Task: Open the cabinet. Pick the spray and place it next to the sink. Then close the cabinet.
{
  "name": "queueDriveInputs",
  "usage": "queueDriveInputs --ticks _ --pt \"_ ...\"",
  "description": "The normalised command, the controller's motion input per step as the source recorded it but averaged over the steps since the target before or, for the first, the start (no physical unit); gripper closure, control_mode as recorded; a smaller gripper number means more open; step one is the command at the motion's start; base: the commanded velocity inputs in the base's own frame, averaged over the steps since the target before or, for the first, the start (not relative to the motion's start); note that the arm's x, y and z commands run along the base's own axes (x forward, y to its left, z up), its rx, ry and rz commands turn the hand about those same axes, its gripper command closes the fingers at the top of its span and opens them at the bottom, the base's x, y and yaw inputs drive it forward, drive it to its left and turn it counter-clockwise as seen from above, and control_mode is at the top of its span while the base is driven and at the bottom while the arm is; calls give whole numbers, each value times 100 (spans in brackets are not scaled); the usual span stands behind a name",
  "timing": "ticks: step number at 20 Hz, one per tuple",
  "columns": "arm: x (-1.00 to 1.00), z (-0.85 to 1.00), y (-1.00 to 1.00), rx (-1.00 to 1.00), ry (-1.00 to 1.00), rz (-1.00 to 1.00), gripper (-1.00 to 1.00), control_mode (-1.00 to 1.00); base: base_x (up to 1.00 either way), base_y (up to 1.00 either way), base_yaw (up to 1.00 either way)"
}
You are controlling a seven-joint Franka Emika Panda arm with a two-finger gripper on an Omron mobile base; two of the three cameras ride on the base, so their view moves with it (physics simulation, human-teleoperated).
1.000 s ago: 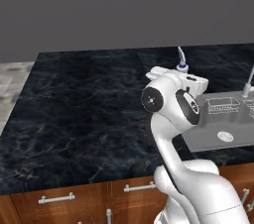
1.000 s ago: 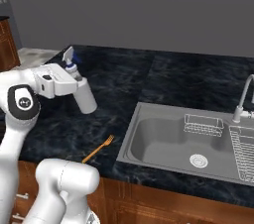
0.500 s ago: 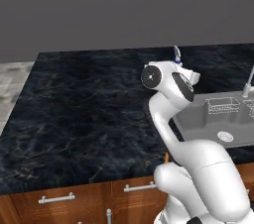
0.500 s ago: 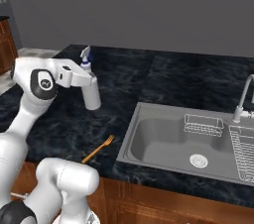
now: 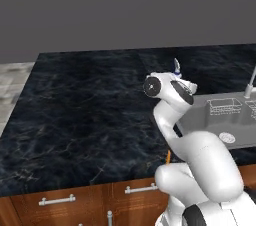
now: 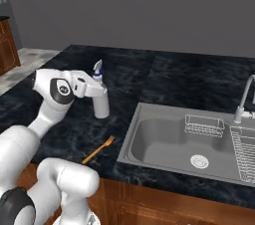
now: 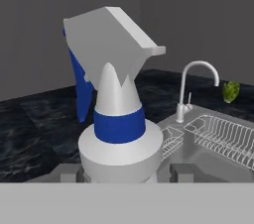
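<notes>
The fingers [image 7: 121, 173] are pinching the spray [image 6: 101, 100] at its shoulder, one dark tip on each side of the pale grey body. The bottle's long axis stands upright, crosswise to the fingers, with the blue collar, white neck and blue-and-white trigger head rising directly ahead of the hand.

In the right base view the spray bottle sits low over the worktop [image 6: 164, 77], just beside the left rim of the sink [image 6: 149, 139]. Whether its base already touches the surface cannot be told. The remaining move is judged to be a short descent along the bottle's axis, then a release.

The bottle is a smooth cylinder with a tapered neck. The worktop is black marble with pale veining. An orange fork [image 6: 98, 149] lies on it near the front edge, left of the sink. The sink is a shallow grey steel basin with a round drain [image 6: 199, 160], a wire rack [image 6: 204, 125] toward its back wall and a thin curved faucet [image 6: 245, 97] behind it.
</notes>
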Motion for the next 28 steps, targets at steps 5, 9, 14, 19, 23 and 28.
queueDriveInputs --ticks 5,9,14,19,23,28 --pt "36 -59 -28 2 3 0 100 -100 0 0 0" --pt "39 -57 -2 0 0 0 100 -100 0 0 0" --pt "37 -54 0 1 0 0 100 -100 0 0 0" --pt "39 -44 0 2 0 0 100 -100 0 0 0" --pt "41 -38 0 0 0 0 100 -100 0 0 0" --pt "24 -40 0 0 0 0 100 -100 0 0 0"
